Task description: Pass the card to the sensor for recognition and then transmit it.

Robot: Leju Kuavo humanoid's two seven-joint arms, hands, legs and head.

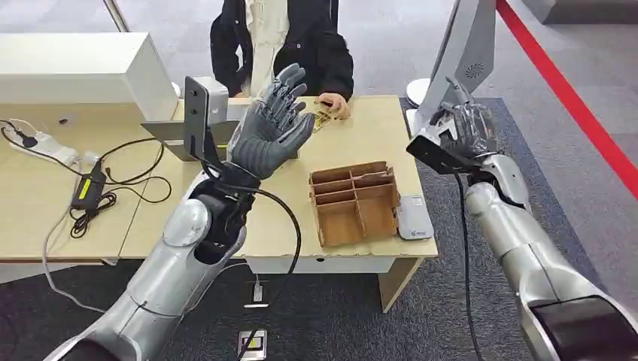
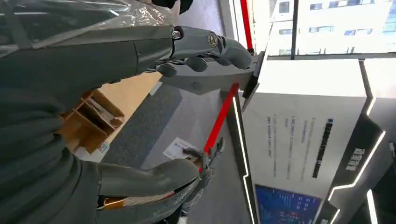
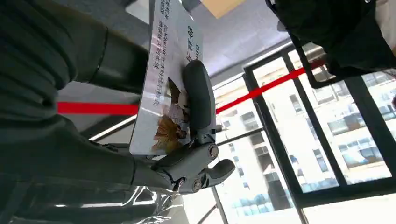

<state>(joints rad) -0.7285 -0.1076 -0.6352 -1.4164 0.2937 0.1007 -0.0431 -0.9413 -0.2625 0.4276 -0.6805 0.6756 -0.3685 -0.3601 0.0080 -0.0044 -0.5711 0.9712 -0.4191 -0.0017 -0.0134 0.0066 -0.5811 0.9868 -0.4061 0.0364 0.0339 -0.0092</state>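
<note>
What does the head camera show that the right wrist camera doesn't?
Head view alone: most of the desk, the wooden organizer, a seated person and the raised, open left robot hand.

Right wrist view alone: the card's printed face, with text and a picture, and the windows.

Both: the right robot hand, which the wrist view shows gripping the card, and the red floor line.

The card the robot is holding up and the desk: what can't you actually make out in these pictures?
- Card: in the right wrist view the thumb covers part of its printed face; the small print is unreadable.
- Right hand: in the head view the card cannot be made out in it.
- Small card under the person's hand: too small to read.
- Wooden organizer: compartment contents unclear.
- Left hand hides part of the desk behind it.
</note>
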